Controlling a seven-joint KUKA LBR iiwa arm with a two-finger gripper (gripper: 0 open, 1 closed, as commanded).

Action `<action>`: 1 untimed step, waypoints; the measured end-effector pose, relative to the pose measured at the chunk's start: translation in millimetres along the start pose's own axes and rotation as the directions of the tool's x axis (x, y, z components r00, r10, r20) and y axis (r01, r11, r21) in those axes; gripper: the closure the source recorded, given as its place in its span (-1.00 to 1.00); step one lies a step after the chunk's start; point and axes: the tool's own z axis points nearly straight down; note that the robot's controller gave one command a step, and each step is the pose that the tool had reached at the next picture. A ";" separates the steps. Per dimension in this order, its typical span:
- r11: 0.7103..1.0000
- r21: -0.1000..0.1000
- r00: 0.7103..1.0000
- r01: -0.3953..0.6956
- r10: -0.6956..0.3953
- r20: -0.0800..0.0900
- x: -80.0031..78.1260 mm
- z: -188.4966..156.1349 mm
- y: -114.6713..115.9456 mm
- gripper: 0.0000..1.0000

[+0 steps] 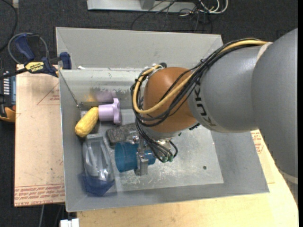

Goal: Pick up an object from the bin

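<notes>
Gripper [142, 159] (open or closed, I cannot tell) sits at the blue cylinder [124, 157]; I judge its round side may roll left.

The big grey robot arm [246, 89] runs off the right edge and covers the right back corner of the grey metal bin [194, 174]. Its round orange cover [165, 98] hides the bin's middle. The gripper [142, 161] covers the right side of a round blue plastic tub [124, 157]. A small grey lumpy thing [117, 135] just above it is too blurry to name
</notes>
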 end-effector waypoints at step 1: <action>1.000 -0.001 1.000 0.000 0.000 0.004 -1.1 -29.1 0.6 1.00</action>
